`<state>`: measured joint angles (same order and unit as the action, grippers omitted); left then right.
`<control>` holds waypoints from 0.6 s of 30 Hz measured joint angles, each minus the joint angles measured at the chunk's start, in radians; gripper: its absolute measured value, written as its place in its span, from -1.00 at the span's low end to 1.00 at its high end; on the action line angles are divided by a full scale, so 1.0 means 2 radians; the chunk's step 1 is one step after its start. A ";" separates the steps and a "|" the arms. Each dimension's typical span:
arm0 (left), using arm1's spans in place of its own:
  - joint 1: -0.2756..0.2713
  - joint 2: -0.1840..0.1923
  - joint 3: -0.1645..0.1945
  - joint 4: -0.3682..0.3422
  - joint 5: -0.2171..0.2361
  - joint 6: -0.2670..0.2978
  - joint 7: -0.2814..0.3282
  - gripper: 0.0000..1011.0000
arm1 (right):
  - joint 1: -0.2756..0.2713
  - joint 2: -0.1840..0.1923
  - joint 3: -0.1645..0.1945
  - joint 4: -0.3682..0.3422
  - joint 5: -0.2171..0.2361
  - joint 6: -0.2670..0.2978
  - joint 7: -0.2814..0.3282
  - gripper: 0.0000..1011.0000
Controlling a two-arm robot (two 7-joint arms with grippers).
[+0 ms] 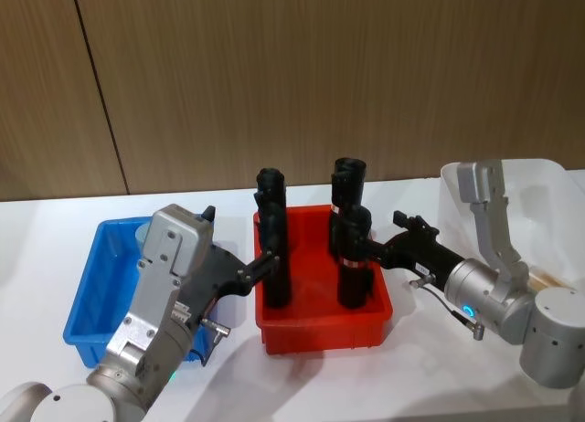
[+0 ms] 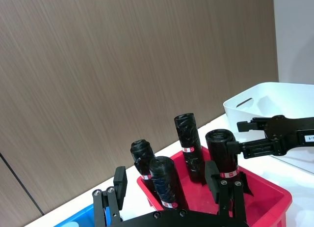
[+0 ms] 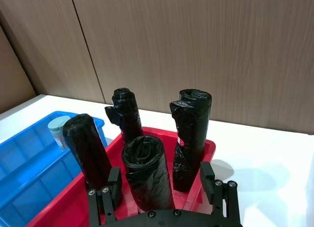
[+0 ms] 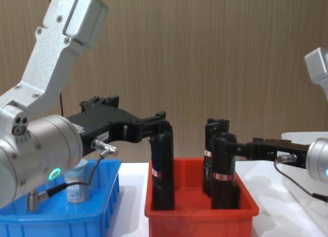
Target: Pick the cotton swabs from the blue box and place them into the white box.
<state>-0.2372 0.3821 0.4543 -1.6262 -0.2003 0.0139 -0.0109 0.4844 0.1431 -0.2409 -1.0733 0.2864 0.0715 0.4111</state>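
**Desk:** Nearest items first, please.

**Operator:** Item one, left gripper (image 1: 265,262), low and left of centre in the head view, reaching over the near-left part of the red bin (image 1: 320,335). I see its fingers (image 2: 120,180) spread wide in the left wrist view, a black roll (image 2: 167,183) standing between them, no contact that I can confirm. Item two, right gripper (image 1: 370,250), coming in from the right of the head view at the red bin's right side. Its fingers (image 3: 114,180) also stand wide, flanking the nearest roll (image 3: 147,170) without closing on it.

**Desk:** And the task items?

**Operator:** Item three, blue box (image 1: 87,299), lower left of the head view, just beside the red bin. Item four, one jar of cotton swabs (image 4: 77,185), pale blue lid, upright inside the blue box toward its back; lower left of the chest view, partly behind my left arm. Item five, four black rolls upright in the red bin. Item six, white box (image 1: 558,180), far right, behind the right arm; I cannot tell its contents.
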 joint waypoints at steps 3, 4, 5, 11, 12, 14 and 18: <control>0.000 0.000 0.000 0.000 0.000 0.000 0.000 0.99 | 0.005 -0.001 0.000 0.009 0.001 -0.003 0.004 0.98; 0.000 0.000 0.000 0.000 0.000 0.000 0.000 0.99 | 0.007 -0.002 0.000 0.011 0.001 -0.003 0.005 0.98; 0.000 0.000 0.000 0.000 0.000 0.000 0.000 0.99 | 0.008 -0.002 0.000 0.014 0.002 -0.004 0.007 0.98; 0.000 0.000 0.000 0.000 0.000 0.000 0.000 0.99 | 0.019 -0.006 -0.001 0.032 0.003 -0.010 0.014 0.98; 0.000 0.000 0.000 0.000 0.000 0.000 0.000 0.99 | 0.021 -0.006 -0.001 0.036 0.003 -0.011 0.015 0.98; 0.000 0.000 0.000 0.000 0.000 0.000 0.000 0.99 | 0.024 -0.007 -0.001 0.041 0.004 -0.012 0.016 0.98; 0.000 0.000 0.000 0.000 0.000 0.000 0.000 0.99 | 0.029 -0.009 -0.002 0.050 0.004 -0.015 0.020 0.98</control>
<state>-0.2372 0.3821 0.4542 -1.6262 -0.2003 0.0139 -0.0109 0.5421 0.1257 -0.2443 -0.9727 0.2938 0.0415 0.4501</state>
